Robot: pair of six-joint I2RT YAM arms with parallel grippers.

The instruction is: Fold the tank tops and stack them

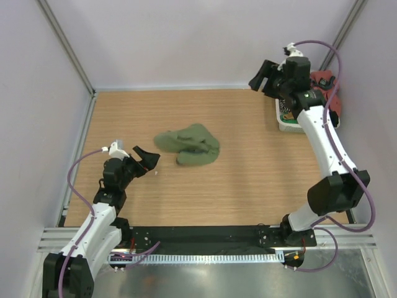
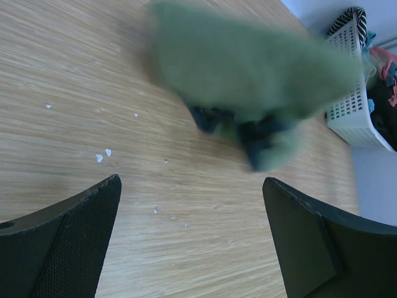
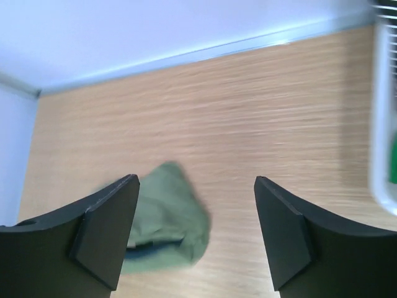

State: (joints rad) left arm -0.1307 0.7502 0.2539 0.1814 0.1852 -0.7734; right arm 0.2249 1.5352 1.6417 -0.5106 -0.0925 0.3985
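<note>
Looking down from the top camera, I see the olive green tank top [image 1: 188, 146] lying crumpled in a loose heap near the middle of the wooden table [image 1: 236, 180], a little left of centre. It is bunched and creased, wider than it is deep, with no flat edge showing. My left gripper [image 1: 149, 162] sits low over the near left part of the table, just left of the top and not touching it, jaws spread. My right gripper [image 1: 262, 81] is raised at the far right, close to a white basket [image 1: 285, 124] that holds a red garment [image 1: 322, 81]; its jaws stand apart too.

From the left wrist camera, the left gripper [image 2: 191, 183] is wide apart with only bare wood between the fingers [image 2: 74, 236]. The tank top [image 2: 248, 68] lies beyond them, blurred, a soft green mass with dark grey-blue trim [image 2: 254, 133] folded under its near edge. The basket [image 2: 350, 105] stands to the far right with mixed cloth in it, one piece striped black and white [image 2: 350, 18]; I cannot tell the dark pieces apart.

From the right wrist camera, the right gripper [image 3: 195, 181] is spread, gripping nothing. The tank top [image 3: 170, 211] shows well below it on the table, partly hidden by the left finger [image 3: 99, 236], with a dark strip at its lower edge. The basket's rim [image 3: 381, 124] is a blur at the right edge.
</note>
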